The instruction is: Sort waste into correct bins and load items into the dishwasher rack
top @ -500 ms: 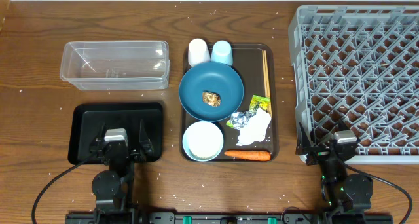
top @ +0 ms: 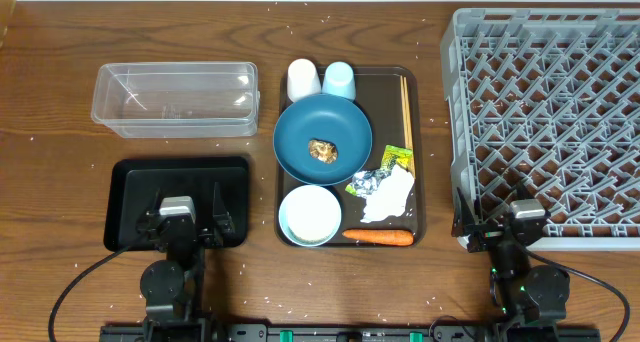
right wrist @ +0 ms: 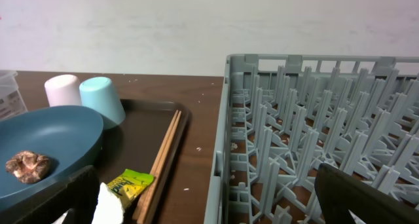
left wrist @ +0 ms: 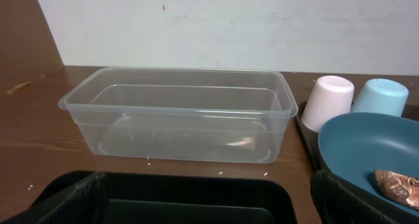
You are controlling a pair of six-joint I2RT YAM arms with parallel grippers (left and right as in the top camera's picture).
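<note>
I am looking down on a dark wooden table (top: 60, 42), and through both wrist cameras a plain white wall (left wrist: 229, 21) is closing off the far side. The clear tub (top: 176, 69) is sitting at the far left with the black tray (top: 130, 182) just in front of it, nearer to me. In the middle the brown serving tray (top: 385, 97) is carrying almost everything. The white cup (top: 303, 79) and light-blue cup (top: 339, 79) are standing mouth down, side by side at its far edge. The dark-blue plate (top: 295, 132) is lying just in front of them with the brown food lump (top: 323, 149) on it, and the white bowl (top: 310, 214) is sitting at the near edge. The chopsticks (top: 406, 107) are running along the tray's right side. Below them the green-yellow packet (top: 397, 162), foil ball (top: 368, 183) and napkin (top: 392, 200) are bunching together, and the carrot (top: 378, 237) is lying along the near edge. The grey dishwasher rack (top: 452, 102) is filling the right of the table.

The left gripper (top: 186, 220) is hanging over the near part of the black tray, its jaws spread as wide as they go. Its fingers (left wrist: 65, 198) are framing the tub in the wrist view and carrying nothing. The right gripper (top: 500, 227) is sitting at the rack's near left corner with its jaws equally wide. Its fingers (right wrist: 366, 198) are showing only at the bottom corners of its wrist view, pinching nothing, and I cannot tell whether they are touching the rack.
</note>
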